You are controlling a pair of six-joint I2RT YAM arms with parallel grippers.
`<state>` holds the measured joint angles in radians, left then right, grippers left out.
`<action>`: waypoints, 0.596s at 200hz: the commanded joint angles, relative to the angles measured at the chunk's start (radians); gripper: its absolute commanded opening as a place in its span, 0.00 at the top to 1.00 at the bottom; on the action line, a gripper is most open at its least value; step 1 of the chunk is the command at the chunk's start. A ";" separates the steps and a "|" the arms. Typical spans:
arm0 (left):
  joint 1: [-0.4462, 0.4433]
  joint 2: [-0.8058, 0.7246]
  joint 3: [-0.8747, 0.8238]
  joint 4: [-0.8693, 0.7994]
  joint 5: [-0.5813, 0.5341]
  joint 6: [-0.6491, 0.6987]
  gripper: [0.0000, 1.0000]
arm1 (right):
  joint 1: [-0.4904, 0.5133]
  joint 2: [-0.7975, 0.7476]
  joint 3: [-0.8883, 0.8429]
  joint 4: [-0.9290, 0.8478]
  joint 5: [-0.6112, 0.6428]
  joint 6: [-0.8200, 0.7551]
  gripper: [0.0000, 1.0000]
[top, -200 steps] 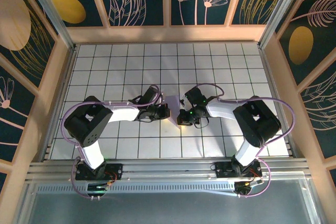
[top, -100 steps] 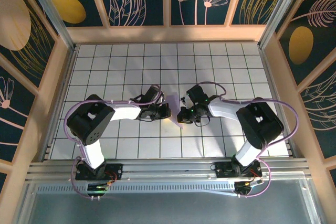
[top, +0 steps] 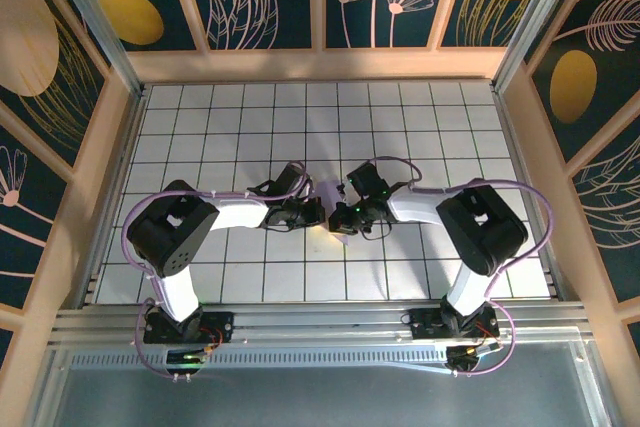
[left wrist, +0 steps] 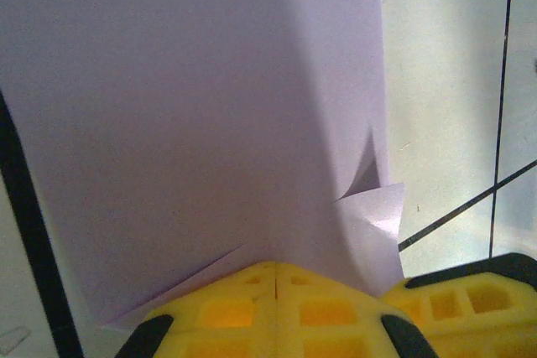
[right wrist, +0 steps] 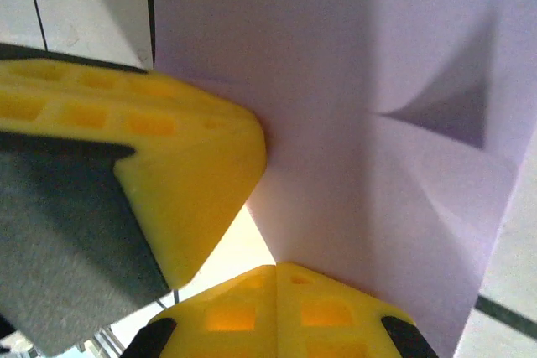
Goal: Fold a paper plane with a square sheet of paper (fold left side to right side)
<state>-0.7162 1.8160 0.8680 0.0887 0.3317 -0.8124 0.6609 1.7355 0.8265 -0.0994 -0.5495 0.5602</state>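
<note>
The lavender sheet of paper (top: 330,193) stands folded and creased between my two grippers at mid table. Its outline is mostly covered from above, so I cannot tell a plane shape. My left gripper (top: 312,212) is shut on the paper's edge. In the left wrist view the sheet (left wrist: 193,106) rises from the closed yellow fingertips (left wrist: 243,299), with a small bent flap (left wrist: 377,207) at the right. My right gripper (top: 346,215) is shut on the paper (right wrist: 361,64) from the other side. The left gripper's yellow finger (right wrist: 151,140) sits close beside it.
White grid tiles (top: 420,137) cover the table inside wooden walls (top: 320,65). A metal rail (top: 320,325) runs along the near edge by both arm bases. Purple cables (top: 540,209) loop over each arm.
The right gripper has moved left, closer to the left gripper. Less of the paper shows between them. The left arm has barely moved.
</note>
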 commanded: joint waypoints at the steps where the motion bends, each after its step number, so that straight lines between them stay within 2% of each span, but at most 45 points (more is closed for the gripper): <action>1: -0.002 0.022 0.007 -0.056 -0.014 -0.001 1.00 | 0.003 0.031 0.031 0.010 0.019 0.000 1.00; 49: -0.002 0.025 0.013 -0.073 -0.026 0.001 1.00 | 0.006 0.034 -0.008 -0.071 0.041 -0.009 1.00; 119: -0.001 0.031 0.018 -0.089 -0.043 0.000 1.00 | 0.008 -0.124 -0.186 -0.157 0.051 0.016 1.00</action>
<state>-0.7269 1.8164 0.8776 0.0631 0.3336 -0.8127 0.6609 1.6547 0.7200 -0.1009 -0.5274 0.5606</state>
